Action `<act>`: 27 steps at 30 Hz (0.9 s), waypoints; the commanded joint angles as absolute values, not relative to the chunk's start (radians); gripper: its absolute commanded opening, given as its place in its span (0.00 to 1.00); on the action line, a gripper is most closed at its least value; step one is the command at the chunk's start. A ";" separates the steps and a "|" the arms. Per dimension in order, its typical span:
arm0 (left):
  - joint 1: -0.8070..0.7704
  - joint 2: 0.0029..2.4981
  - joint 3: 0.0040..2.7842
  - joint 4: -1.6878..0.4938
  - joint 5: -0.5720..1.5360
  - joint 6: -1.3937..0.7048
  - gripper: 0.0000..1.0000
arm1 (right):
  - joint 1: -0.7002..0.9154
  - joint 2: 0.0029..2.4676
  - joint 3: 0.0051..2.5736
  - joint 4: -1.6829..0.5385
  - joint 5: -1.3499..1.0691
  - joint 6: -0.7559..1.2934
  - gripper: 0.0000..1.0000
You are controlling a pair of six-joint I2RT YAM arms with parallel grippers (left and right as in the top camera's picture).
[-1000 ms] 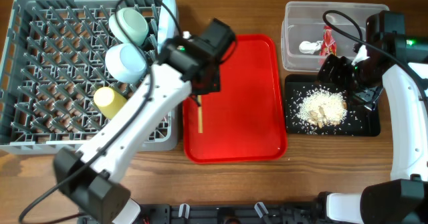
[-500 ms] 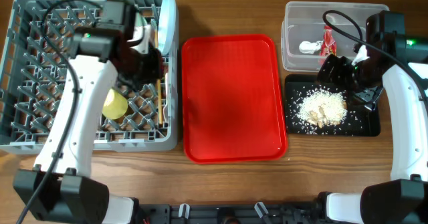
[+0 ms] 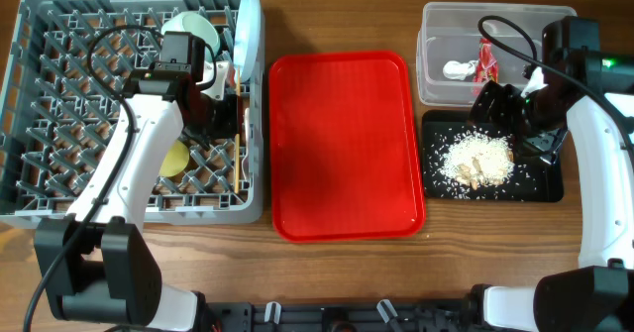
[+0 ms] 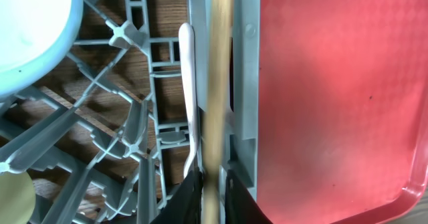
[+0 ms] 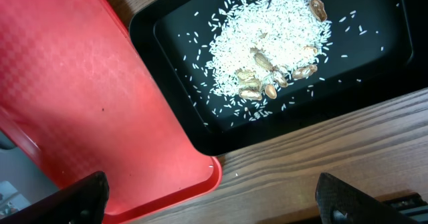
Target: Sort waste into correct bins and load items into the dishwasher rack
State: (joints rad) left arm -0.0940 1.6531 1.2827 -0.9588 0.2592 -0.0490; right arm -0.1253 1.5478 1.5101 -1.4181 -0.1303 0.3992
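Light is bright, even and soft over the whole counter [image 3: 456, 263], falling from above; shadows are faint and short, the plainest a dim smudge beneath the left arm [image 3: 134, 168] on the rack [image 3: 59, 104] by the counter's left edge; the red tray [image 3: 347, 144] at the middle carries a mild sheen; the clear tub [image 3: 434, 79] near the far right corner shows small glints; the overhead picture is sharp, with little bending at its edges; in the left wrist view the chopstick [image 4: 217, 83] is close and blurred, and pale glare washes the red tray; in the right wrist view the rice [image 5: 267, 30] on the black tray [image 5: 381, 83] is crisp, while the right gripper [image 5: 214, 204] has dark, soft fingertips [image 5: 83, 194].
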 commanded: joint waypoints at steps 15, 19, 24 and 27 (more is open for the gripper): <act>-0.091 1.470 1.276 -0.918 0.155 -0.150 1.00 | 0.119 1.532 1.528 -1.079 -0.169 0.318 1.00; -0.061 1.479 1.276 -0.975 0.151 -0.169 1.00 | 0.196 1.554 1.528 -0.902 -0.164 0.315 1.00; 0.001 1.479 1.275 -1.112 0.152 -0.170 1.00 | 0.195 1.555 1.523 -0.995 -0.109 0.317 1.00; 0.002 1.474 1.275 -1.166 0.159 -0.169 1.00 | 0.195 1.532 1.472 -1.002 -0.067 0.317 1.00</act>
State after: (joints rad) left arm -0.0025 1.4734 1.2781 -1.1351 0.1570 -0.1593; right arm 0.1959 1.5482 1.5105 -0.9981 -0.1219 0.3309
